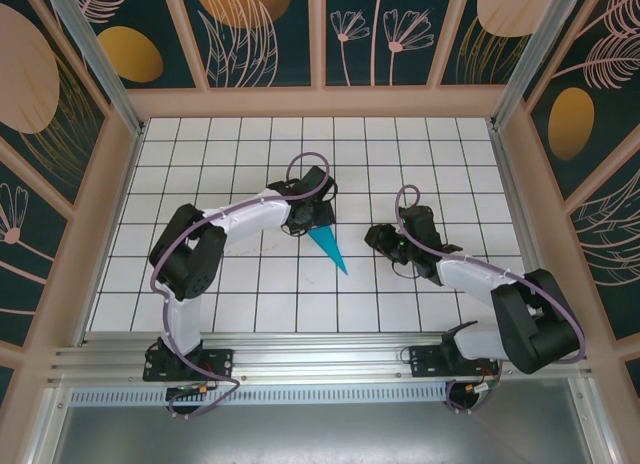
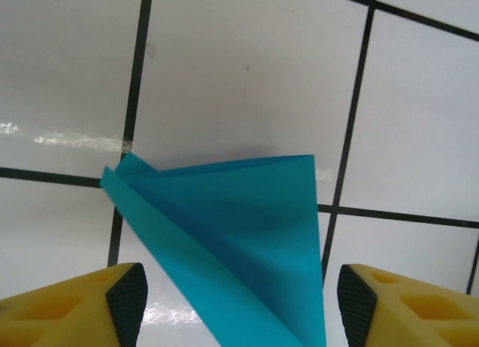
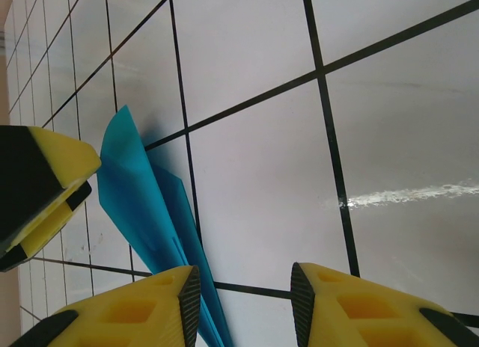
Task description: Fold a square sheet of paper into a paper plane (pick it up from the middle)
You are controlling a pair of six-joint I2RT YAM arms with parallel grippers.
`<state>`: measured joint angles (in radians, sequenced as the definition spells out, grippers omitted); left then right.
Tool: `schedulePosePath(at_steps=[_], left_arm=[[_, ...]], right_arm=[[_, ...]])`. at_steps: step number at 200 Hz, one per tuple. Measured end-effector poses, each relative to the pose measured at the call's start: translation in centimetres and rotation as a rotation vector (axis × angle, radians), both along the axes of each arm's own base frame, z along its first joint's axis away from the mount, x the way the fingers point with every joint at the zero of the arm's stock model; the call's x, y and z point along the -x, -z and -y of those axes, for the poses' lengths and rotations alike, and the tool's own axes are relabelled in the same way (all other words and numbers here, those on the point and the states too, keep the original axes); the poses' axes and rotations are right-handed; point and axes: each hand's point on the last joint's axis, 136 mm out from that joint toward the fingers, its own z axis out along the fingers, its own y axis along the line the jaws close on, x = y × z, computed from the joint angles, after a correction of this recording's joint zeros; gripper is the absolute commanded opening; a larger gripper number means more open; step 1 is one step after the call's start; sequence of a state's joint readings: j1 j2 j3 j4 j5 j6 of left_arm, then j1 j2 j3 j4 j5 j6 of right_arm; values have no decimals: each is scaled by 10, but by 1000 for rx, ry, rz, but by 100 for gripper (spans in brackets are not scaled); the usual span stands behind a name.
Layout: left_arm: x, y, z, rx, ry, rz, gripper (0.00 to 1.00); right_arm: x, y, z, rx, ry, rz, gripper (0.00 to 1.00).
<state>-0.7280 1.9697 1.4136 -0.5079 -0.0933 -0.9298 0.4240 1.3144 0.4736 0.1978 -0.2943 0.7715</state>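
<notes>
We see the slim, pointed teal-blue paper plane [image 1: 328, 246] lying on the white, black-lined grid table [image 1: 240, 284], its tip toward the arm bases. The left gripper [image 2: 239, 306] stands wide open astride the plane's broad tail, with neither pad touching the paper. The right gripper [image 3: 243, 302], jaws parted and empty, hovers just beside the plane's long edge.

Teal-blue paper plane [image 1: 328, 247] against a white bench [image 1: 250, 294] gridded black
Left pincer [image 2: 236, 298] and right pincer [image 3: 245, 302] yellow, black-padded; walls [image 1: 430, 29] dark teal, peach-and-orange florals
</notes>
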Motion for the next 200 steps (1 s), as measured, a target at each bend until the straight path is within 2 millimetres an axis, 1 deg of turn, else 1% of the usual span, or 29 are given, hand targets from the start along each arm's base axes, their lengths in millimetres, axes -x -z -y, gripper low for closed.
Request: schedulePosePath(at_steps=[31,58,72,86,100,111,124,145,158,177,200], left_arm=[[3,5,4,-17,11,-17,70],[5,8,5,-13,18,-30,62],[8,11,5,-6,20,-32,56],[16,18,0,-9,23,-50,47],[23,21,-6,-12,22,-62,43],[28,22,-9,-12,18,-68,42],[30,20,-11,-6,18,-62,40],[33,15,-14,11,10,-47,32],[35,11,-17,21,2,-36,21],[37,6,-19,35,-2,-19,10],[38,6,-20,43,-1,-9,5]], right_arm=[[0,2,-4,-11,-15,-8,41],[-1,4,-12,-30,-51,-25,42],[-3,3,-16,-43,-68,-29,42],[-5,3,-21,-53,-86,-32,42],[-7,2,-24,-60,-99,-36,42],[-8,2,-27,-63,-108,-40,42],[-10,2,-29,-63,-118,-38,42],[-10,-1,-34,-70,-146,-31,42],[-10,-2,-41,-74,-176,-27,43],[-8,-4,-52,-79,-226,-21,43],[-8,-5,-67,-77,-291,-7,44]])
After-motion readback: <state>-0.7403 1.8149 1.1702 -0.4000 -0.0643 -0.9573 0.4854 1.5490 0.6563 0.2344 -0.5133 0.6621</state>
